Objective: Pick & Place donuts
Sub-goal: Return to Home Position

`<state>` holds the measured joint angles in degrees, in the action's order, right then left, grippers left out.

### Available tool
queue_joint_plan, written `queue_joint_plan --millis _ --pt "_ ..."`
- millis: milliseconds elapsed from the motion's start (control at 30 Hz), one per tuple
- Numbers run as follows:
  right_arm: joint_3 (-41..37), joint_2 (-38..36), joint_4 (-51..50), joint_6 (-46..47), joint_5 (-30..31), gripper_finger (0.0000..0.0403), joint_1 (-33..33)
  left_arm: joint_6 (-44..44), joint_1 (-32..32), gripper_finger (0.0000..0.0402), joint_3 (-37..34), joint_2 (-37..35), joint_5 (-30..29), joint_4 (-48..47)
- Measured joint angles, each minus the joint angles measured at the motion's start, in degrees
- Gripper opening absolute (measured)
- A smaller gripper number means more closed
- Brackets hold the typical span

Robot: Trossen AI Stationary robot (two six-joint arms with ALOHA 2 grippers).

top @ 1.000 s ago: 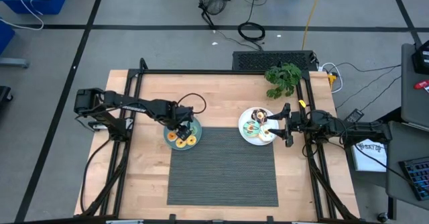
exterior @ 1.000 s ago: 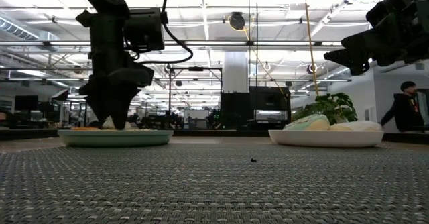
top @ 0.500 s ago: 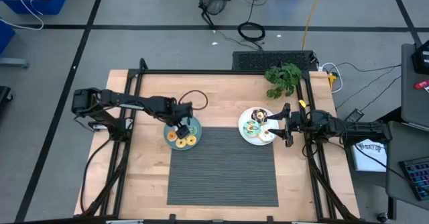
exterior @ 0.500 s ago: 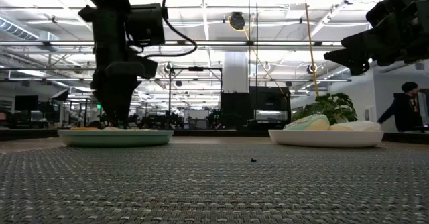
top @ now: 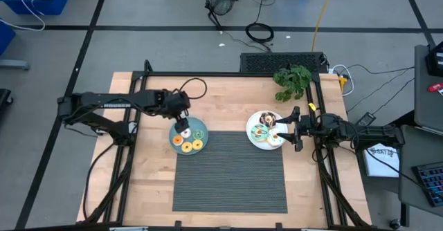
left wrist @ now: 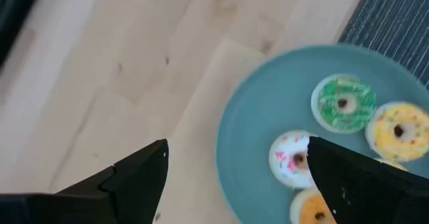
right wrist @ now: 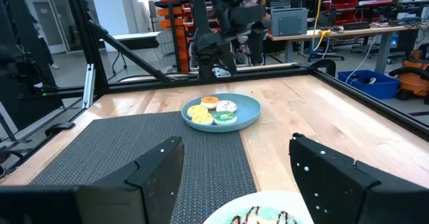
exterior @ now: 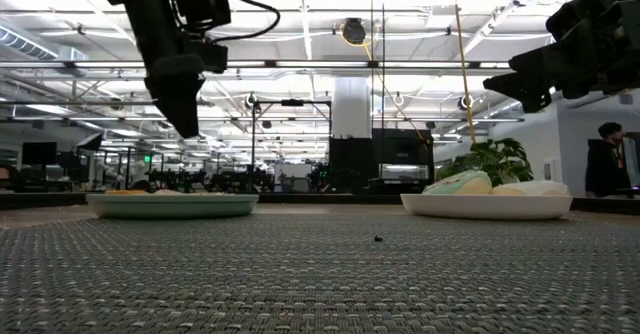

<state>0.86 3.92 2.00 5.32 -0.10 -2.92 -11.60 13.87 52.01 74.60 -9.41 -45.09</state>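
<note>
Several donuts lie flat on a teal plate (top: 202, 129): green (left wrist: 342, 103), yellow (left wrist: 398, 131), white (left wrist: 291, 159) and orange (left wrist: 315, 210). My left gripper (left wrist: 234, 184) is open and hovers empty above the plate's far-left edge (top: 181, 124), well clear of it in the low view (exterior: 188, 122). A white plate (top: 253, 135) holds more donuts, among them a mint one (exterior: 460, 183) and a chocolate one (top: 266, 122). My right gripper (top: 288, 129) waits open and empty at that plate's right side, above its rim (right wrist: 234, 184).
A dark woven mat (top: 230, 172) covers the table's near middle, and both plates sit at its far edge. A potted plant (top: 293, 80) stands at the far right. Black frame rails (top: 228, 75) border the wooden top. A person (exterior: 605, 164) stands in the room beyond.
My left gripper has risen from the teal plate and shifted a little toward its far-left edge. The white donut now shows on the plate where the fingers stood. The right arm has kept still.
</note>
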Motion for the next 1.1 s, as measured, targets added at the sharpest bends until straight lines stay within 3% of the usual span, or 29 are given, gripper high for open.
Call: queue_joint_plan --millis 400,600,767,900,1100 --pt "-0.01 0.00 0.00 0.00 -0.01 0.0251 0.01 1.04 0.00 0.0351 -0.02 -0.41 -0.06 10.99" --pt "-0.01 0.00 0.00 0.00 0.00 0.0251 0.01 -5.16 -1.11 0.0351 -0.02 -0.39 3.98 11.25" --pt "0.00 0.00 0.00 -0.01 -0.02 0.0251 0.00 -3.98 -4.69 0.0351 -0.70 -1.47 0.59 17.01" --pt "0.00 0.00 0.00 0.00 0.00 0.0251 0.00 1.11 -7.31 0.0351 -6.03 -4.91 1.89 31.10" --pt "-0.01 0.00 0.07 0.00 0.00 0.0251 0.02 1.55 -7.87 0.0351 -20.95 -14.00 1.84 47.03"
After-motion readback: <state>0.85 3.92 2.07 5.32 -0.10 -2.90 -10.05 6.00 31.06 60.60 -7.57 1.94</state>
